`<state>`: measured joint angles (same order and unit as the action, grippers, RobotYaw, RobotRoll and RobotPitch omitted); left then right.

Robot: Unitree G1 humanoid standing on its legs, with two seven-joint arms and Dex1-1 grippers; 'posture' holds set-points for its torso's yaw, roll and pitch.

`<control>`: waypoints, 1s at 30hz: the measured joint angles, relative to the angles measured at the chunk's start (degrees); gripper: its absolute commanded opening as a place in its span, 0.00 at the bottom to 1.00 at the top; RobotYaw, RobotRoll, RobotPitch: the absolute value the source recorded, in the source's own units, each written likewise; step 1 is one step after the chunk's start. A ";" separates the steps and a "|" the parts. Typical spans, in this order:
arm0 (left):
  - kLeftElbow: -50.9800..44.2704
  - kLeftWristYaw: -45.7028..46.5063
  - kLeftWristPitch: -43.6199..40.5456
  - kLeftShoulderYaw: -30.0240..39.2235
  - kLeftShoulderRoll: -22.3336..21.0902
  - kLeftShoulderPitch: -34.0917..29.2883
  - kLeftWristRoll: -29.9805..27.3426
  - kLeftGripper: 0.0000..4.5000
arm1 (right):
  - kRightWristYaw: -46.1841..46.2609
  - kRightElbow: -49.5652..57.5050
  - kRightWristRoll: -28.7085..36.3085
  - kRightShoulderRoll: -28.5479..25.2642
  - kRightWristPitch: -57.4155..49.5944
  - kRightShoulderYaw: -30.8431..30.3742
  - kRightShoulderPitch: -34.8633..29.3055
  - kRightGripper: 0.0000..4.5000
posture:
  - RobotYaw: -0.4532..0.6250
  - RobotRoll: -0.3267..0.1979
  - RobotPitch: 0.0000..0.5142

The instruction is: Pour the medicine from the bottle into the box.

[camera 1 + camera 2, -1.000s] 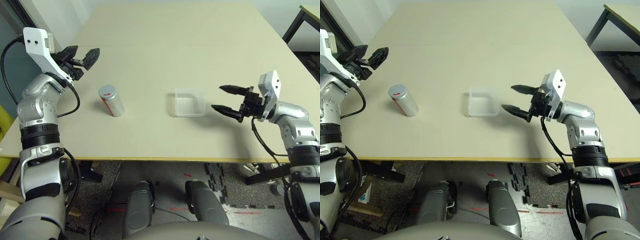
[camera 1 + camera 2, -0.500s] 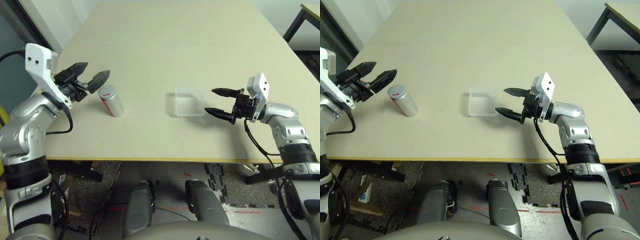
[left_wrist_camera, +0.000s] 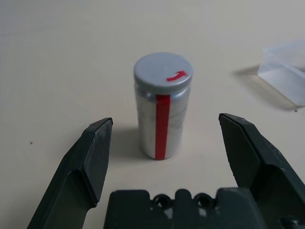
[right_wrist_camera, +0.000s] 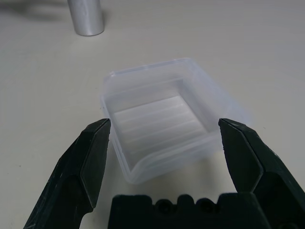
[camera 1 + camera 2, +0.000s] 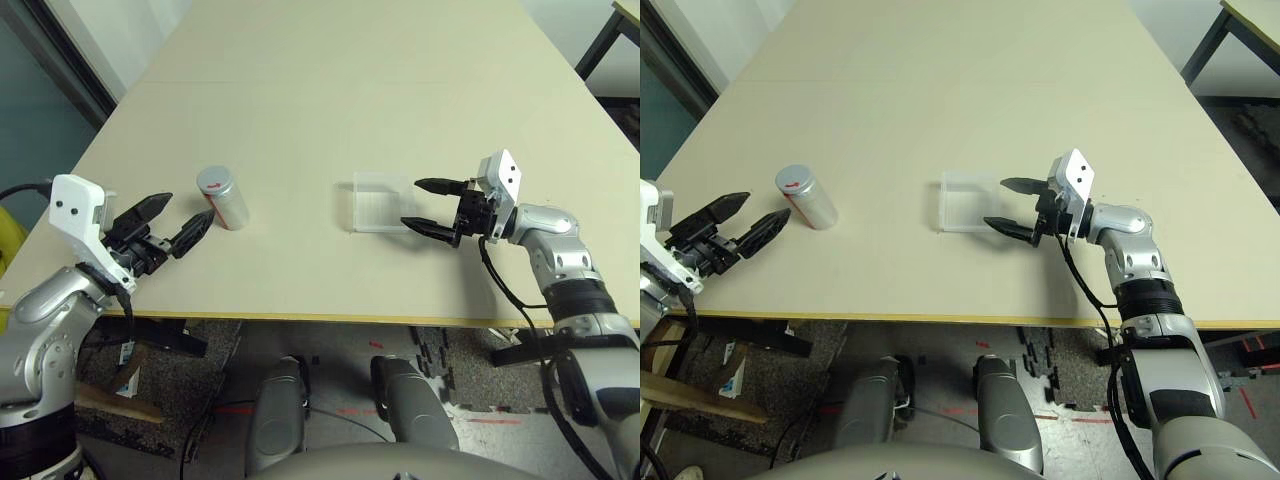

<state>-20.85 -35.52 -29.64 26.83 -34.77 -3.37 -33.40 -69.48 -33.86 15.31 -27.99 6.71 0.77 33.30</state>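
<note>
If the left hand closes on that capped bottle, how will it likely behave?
The bottle stands upright, taller than wide, so an off-centre nudge would probably tip it. On its side, the round body would likely roll. Its smooth, glossy wall may slip between the left hand's open fingers.

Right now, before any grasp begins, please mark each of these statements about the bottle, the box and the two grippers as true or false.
1. The bottle stands upright with its grey cap on. True.
2. The left gripper is shut on the bottle. False: its fingers are open and apart from the bottle, one to each side.
3. The box lies between the bottle and the right gripper. True.
4. The right gripper holds the box in the air. False: it is open, close to the box, which rests on the table.
5. The box holds several pills. False: none can be seen in it.
</note>
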 measured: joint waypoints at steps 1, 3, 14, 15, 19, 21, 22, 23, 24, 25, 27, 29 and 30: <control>0.88 -0.28 1.41 -0.28 0.09 0.00 0.43 1.00 | 0.00 0.00 -0.08 0.03 0.00 0.00 0.01 1.00 | 0.43 0.62 0.34; 2.72 -0.75 3.47 -1.14 0.18 -0.08 1.69 1.00 | 0.00 0.01 -0.09 0.07 -0.01 0.00 0.03 1.00 | 0.42 0.62 0.34; 15.42 -3.10 12.63 -7.11 1.37 4.39 6.68 1.00 | -0.30 2.05 0.14 -0.46 -1.24 0.00 0.04 1.00 | 0.39 0.62 0.34; 16.24 -3.18 13.18 -7.57 1.65 4.90 6.86 1.00 | -0.30 2.31 0.23 -0.53 -1.37 0.01 0.03 1.00 | 0.38 0.62 0.34; 19.76 -4.17 15.04 -9.57 2.13 7.04 7.95 1.00 | -0.29 3.05 0.38 -0.75 -1.77 0.01 0.01 1.00 | 0.38 0.62 0.34; 20.61 -4.87 16.10 -10.35 2.13 7.47 8.55 1.00 | -0.28 3.59 0.45 -0.93 -2.00 0.01 0.01 1.00 | 0.37 0.62 0.35; 21.26 -5.06 16.54 -10.62 2.14 7.62 8.69 1.00 | -0.27 3.78 0.47 -1.01 -2.16 0.02 -0.02 1.00 | 0.37 0.62 0.35; 22.04 -5.22 17.00 -10.98 2.15 7.77 8.92 1.00 | -0.24 4.21 0.49 -1.11 -2.32 0.02 -0.14 1.00 | 0.36 0.62 0.35; 22.38 -5.23 17.20 -11.21 2.20 7.90 9.06 1.00 | -0.23 4.38 0.51 -1.20 -2.43 0.02 -0.19 1.00 | 0.36 0.62 0.35; 22.88 -5.26 17.51 -11.50 2.29 8.33 9.14 1.00 | -0.18 4.46 0.52 -1.36 -2.56 0.03 -0.27 1.00 | 0.36 0.62 0.35; 23.97 -5.24 18.26 -11.86 2.34 9.37 9.45 1.00 | -0.06 4.72 0.54 -1.42 -2.71 0.03 -0.39 1.00 | 0.36 0.62 0.34; 24.18 -5.22 19.02 -12.17 2.38 9.70 9.87 1.00 | 0.02 4.82 0.57 -1.50 -2.86 0.03 -0.51 1.00 | 0.36 0.62 0.34; 24.31 -5.19 19.34 -12.29 2.56 9.95 10.17 1.00 | 0.08 4.83 0.57 -1.52 -3.01 0.03 -0.58 1.00 | 0.36 0.62 0.34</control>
<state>3.46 -40.71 -10.29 14.54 -32.21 6.57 -23.23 -69.40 -29.03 15.89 -29.51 3.71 0.80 32.72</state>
